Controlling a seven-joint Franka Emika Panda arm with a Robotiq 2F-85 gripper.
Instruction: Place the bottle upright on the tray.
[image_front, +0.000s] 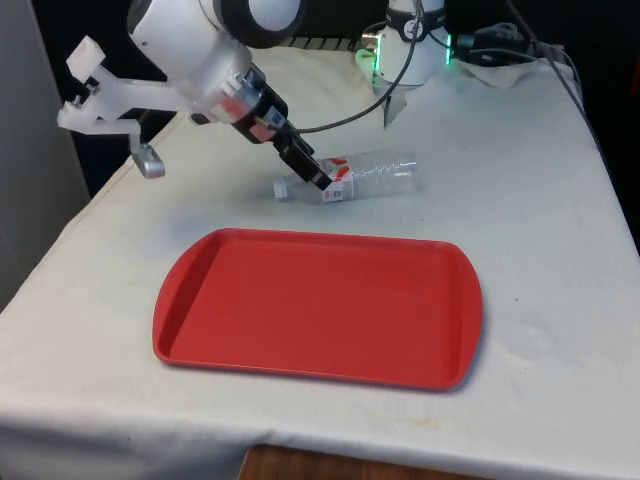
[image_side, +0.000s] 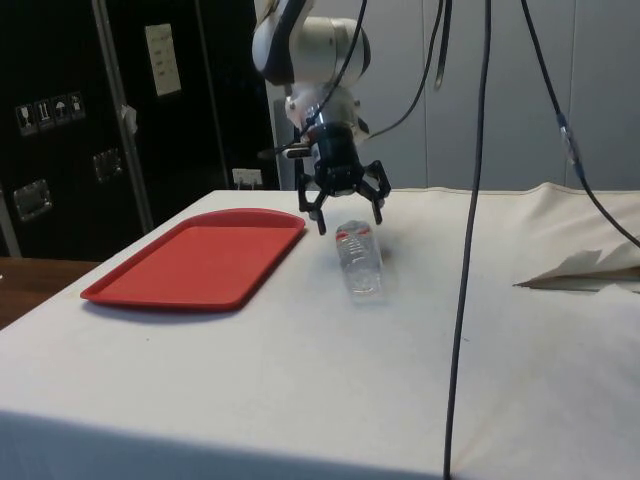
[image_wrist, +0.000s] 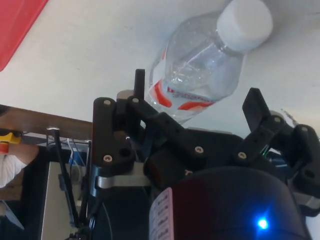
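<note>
Hand (image_side: 346, 207) is spread wide right above the bottle (image_front: 365, 176), which lies sideways on the desk (image_front: 520, 200), long axis running along the tray's (image_front: 320, 310) far edge.

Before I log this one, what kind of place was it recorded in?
Probably a robotics lab or test room: a table under a white cloth holding just a red tray and a lying bottle, cables hanging overhead, dark cabinets alongside.

Bright even room light, soft shadows on the white cloth (image_front: 520, 200) — wrist view's foreground blurred
</note>
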